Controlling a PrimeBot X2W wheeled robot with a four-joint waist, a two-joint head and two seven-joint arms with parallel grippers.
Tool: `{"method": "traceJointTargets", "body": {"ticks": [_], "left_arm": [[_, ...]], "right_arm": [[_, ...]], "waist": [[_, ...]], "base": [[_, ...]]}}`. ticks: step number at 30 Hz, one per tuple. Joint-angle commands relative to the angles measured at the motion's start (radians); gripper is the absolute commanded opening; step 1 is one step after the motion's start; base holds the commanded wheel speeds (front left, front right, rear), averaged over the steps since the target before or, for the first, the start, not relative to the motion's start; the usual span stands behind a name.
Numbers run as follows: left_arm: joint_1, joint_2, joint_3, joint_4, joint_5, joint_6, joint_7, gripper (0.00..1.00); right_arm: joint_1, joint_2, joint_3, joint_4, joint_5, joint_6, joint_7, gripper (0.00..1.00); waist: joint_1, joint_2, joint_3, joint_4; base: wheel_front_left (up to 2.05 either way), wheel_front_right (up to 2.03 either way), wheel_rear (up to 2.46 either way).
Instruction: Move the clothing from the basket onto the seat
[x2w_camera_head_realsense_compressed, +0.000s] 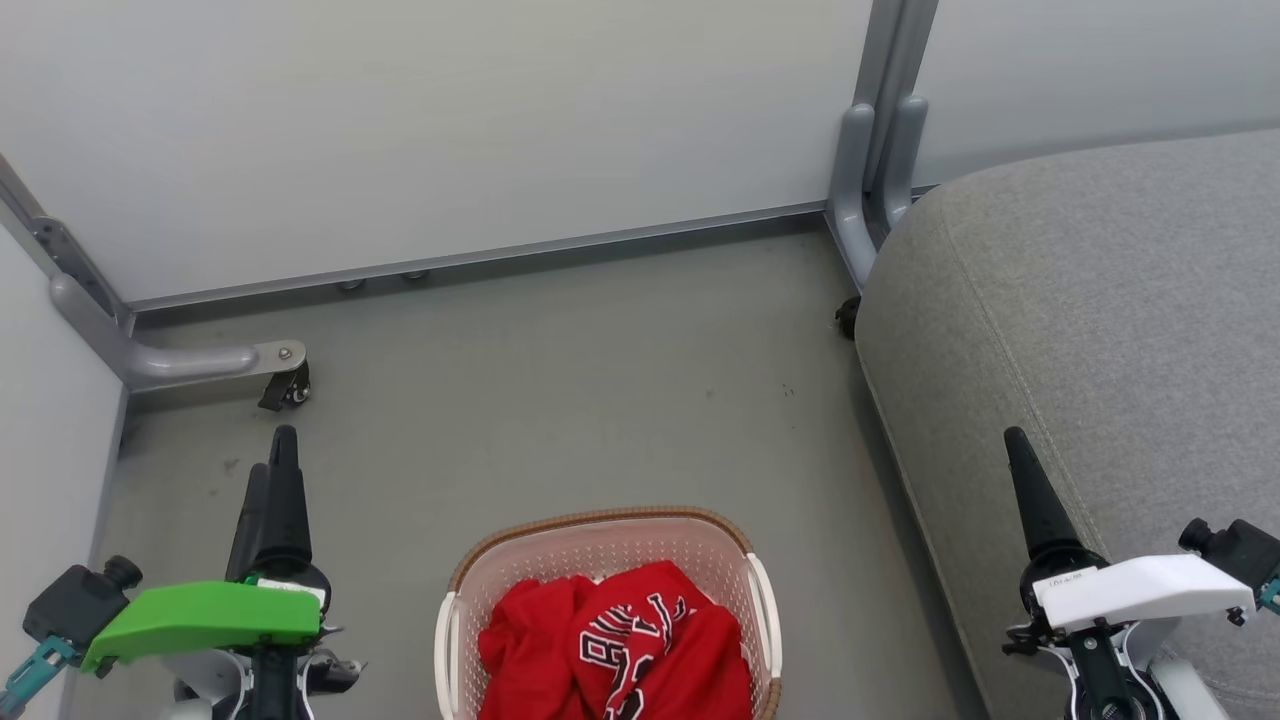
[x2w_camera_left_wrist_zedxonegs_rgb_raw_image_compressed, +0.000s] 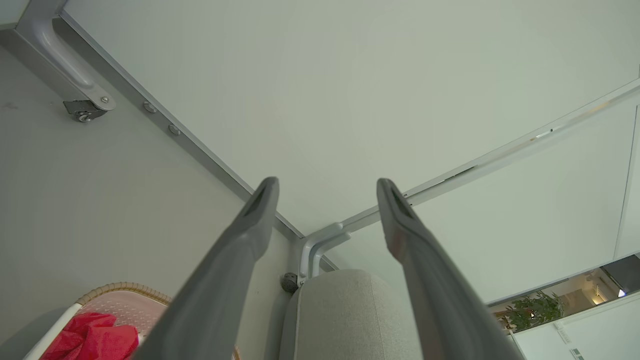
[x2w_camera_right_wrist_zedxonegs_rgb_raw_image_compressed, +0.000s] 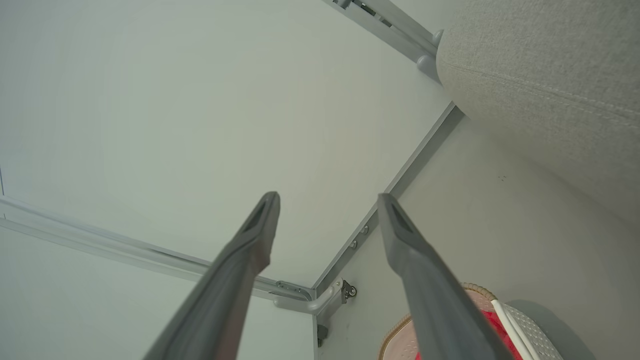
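Clothing (x2w_camera_head_realsense_compressed: 615, 650) lies heaped in the basket (x2w_camera_head_realsense_compressed: 600, 520) on the floor (x2w_camera_head_realsense_compressed: 600, 380) beside the seat (x2w_camera_head_realsense_compressed: 1100, 300); left gripper (x2w_camera_left_wrist_zedxonegs_rgb_raw_image_compressed: 327, 182) and right gripper (x2w_camera_right_wrist_zedxonegs_rgb_raw_image_compressed: 327, 197) fingers apart, empty; likely faults: shallow pinch dropping fabric, or a finger snagging the perforated wall and dragging the basket

Crumpled red clothing (x2w_camera_head_realsense_compressed: 620, 645) fills the white basket (x2w_camera_head_realsense_compressed: 762, 600) beside the grey seat (x2w_camera_head_realsense_compressed: 1090, 300).

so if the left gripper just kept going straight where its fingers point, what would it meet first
Most likely the pale wall panel: the left gripper points at bare panel, with nothing visible between. Depth is unclear.
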Motion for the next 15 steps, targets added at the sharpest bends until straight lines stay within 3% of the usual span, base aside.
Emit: {"method": "traceJointTargets", "body": {"ticks": [1,7,8,15], "left_arm": [[-0.033,0.002,-0.005,-0.022,0.054,0.004,-0.011,1.0],[-0.035,0.001,-0.023,-0.023,0.199,0.024,-0.029,1.0],[-0.038,0.005,-0.041,-0.015,0.298,0.047,-0.042,1.0],[-0.04,0.014,-0.06,-0.014,0.38,0.071,-0.056,1.0]], "right_arm": [[-0.021,-0.001,-0.008,-0.022,-0.053,0.0,-0.011,1.0],[-0.02,0.006,-0.016,-0.034,-0.184,0.0,-0.021,1.0],[-0.018,0.012,-0.019,-0.041,-0.281,0.0,-0.029,1.0],[-0.015,0.018,-0.018,-0.046,-0.379,0.0,-0.038,1.0]], "waist": [[0.0,0.0026,0.0,0.001],[0.0,0.003,0.0,0.002],[0.0,0.0034,0.0,0.003],[0.0,0.0038,0.0,0.004]], "base": [[0.0,0.0,0.0],[0.0,0.0,0.0],[0.0,0.0,0.0],[0.0,0.0,0.0]]}}
